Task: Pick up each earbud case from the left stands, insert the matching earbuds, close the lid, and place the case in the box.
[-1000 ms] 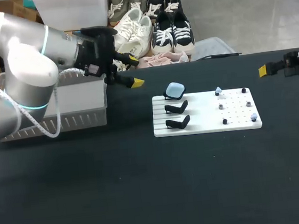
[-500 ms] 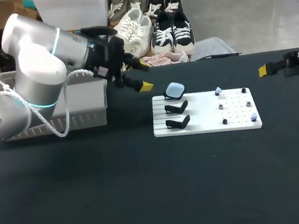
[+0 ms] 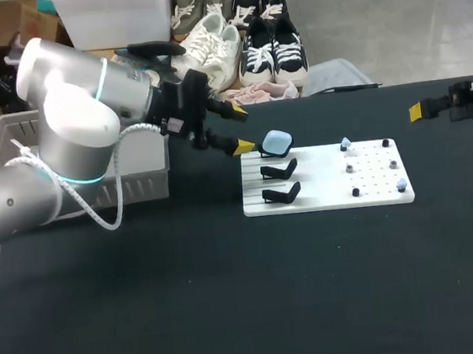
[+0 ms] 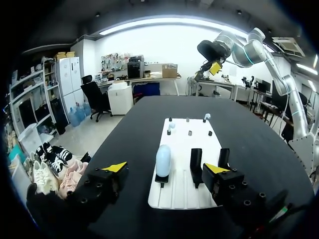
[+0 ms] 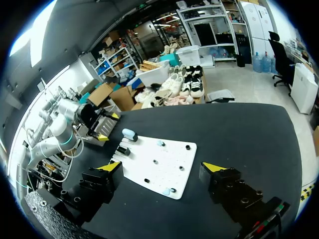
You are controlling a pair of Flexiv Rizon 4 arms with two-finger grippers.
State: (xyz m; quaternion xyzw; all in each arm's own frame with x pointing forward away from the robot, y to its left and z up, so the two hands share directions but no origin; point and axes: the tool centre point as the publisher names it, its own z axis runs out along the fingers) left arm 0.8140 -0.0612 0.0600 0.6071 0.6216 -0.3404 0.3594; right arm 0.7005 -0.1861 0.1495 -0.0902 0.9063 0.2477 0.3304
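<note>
A light blue earbud case point(image 3: 277, 143) rests on the rearmost of three black stands on the white board point(image 3: 326, 186). The other two stands point(image 3: 280, 171) are empty. Small earbuds point(image 3: 345, 143) sit on pegs on the board's right half. My left gripper point(image 3: 241, 131) hangs open just left of the case, apart from it. In the left wrist view the case point(image 4: 163, 159) stands a little ahead of the left gripper point(image 4: 165, 168), in line with the gap between its fingers. My right gripper point(image 3: 420, 110) stays at the table's far right, and the right wrist view shows the right gripper point(image 5: 162, 167) open and empty.
The grey perforated box point(image 3: 136, 187) sits at the table's back left, behind my left arm. A white cable point(image 3: 96, 210) loops down from that arm. Black table point(image 3: 249, 294) stretches in front of the board.
My left gripper has travelled right from beside the box to just short of the blue case. The right arm, the case and the board have not moved.
</note>
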